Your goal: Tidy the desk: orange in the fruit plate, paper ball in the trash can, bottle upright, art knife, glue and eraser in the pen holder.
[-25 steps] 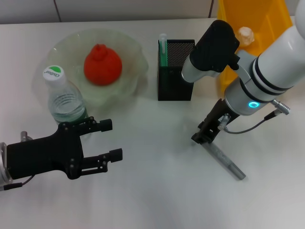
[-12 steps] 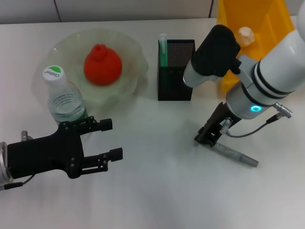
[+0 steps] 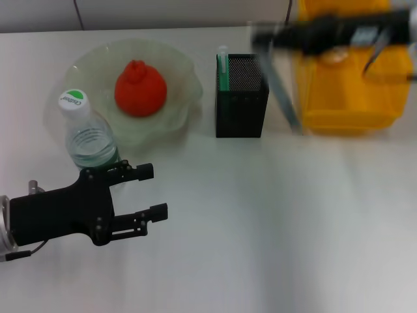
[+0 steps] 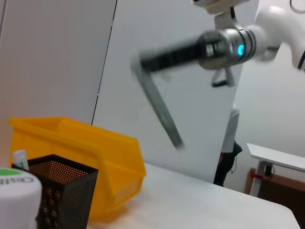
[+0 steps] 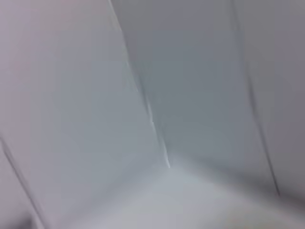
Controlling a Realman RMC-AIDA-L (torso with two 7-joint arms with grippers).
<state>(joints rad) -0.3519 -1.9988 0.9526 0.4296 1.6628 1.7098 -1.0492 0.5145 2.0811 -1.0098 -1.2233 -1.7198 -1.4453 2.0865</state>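
The right claw (image 3: 264,36) was up in the air at the far side, above the pen holder (image 3: 242,96) and beside the trash can (image 3: 345,91), clamped on the art knife (image 3: 281,88), which hung slanting down from it in a motion blur. The left wrist view caught the same: the grey stick (image 4: 157,107) dangling off the dark claw (image 4: 140,64) over the tabletop (image 3: 260,222).

The left claw (image 3: 150,190) sat low at the near left, fingers apart, holding nothing, just in front of the bottle (image 3: 86,134). That bottle stood upright, white cap on top. The orange (image 3: 139,88) lay in the fruit plate (image 3: 186,75). A green-and-white stick (image 3: 223,68) stood in the pen holder's left corner. A pale wad, likely the paper ball (image 3: 337,57), showed inside the yellow bin, partly hidden by the arm.
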